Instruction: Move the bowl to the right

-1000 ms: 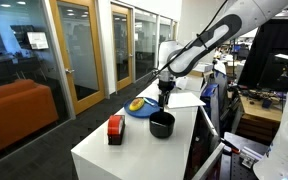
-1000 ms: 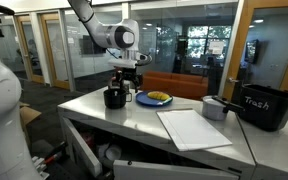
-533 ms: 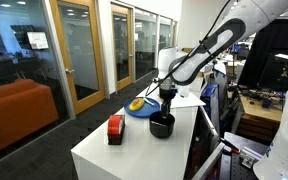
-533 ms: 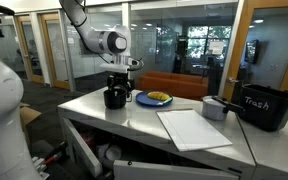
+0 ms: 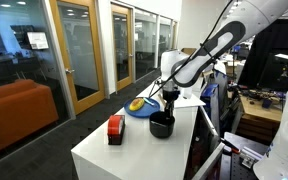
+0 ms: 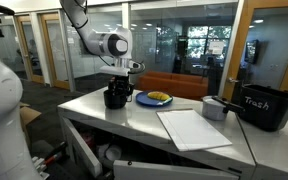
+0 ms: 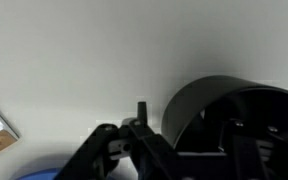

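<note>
Gripper (image 5: 168,103) has been lowered onto the bowl (image 5: 162,127), wall straddled; closure cannot be told; rightward move judged not yet begun

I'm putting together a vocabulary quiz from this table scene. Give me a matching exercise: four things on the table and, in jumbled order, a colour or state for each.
Things:
1. bowl
2. plate
3. box
4. sheet of paper

Descriptions:
A. white, lying flat
B. black, deep-sided
C. red and black
D. blue, holding a yellow item

Pairs: 1-B, 2-D, 3-C, 4-A
</note>
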You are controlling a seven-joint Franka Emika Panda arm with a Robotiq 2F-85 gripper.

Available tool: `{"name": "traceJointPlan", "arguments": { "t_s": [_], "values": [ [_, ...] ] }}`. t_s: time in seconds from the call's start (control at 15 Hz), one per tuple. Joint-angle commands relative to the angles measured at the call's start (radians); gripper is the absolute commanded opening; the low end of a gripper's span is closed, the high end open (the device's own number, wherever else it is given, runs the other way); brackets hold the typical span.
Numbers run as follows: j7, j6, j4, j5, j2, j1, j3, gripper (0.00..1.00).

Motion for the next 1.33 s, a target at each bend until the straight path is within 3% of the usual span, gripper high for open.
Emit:
{"name": "traceJointPlan", "arguments": {
  "t_s": [0.0, 0.33, 1.0, 1.27],
  "values": [
    [0.003, 0.026, -0.018, -0.013, -0.016, -0.004, 0.004, 0.32],
    [0.011, 0.02, -0.017, -0.028, -0.026, -0.005, 0.002, 0.0],
    [0.064, -0.072, 0.004, -0.072, -0.251, -0.041, -0.041, 0.01],
    [0.061, -0.099, 0.025, -0.073, -0.252, -0.1, -0.103, 0.01]
  ]
}}
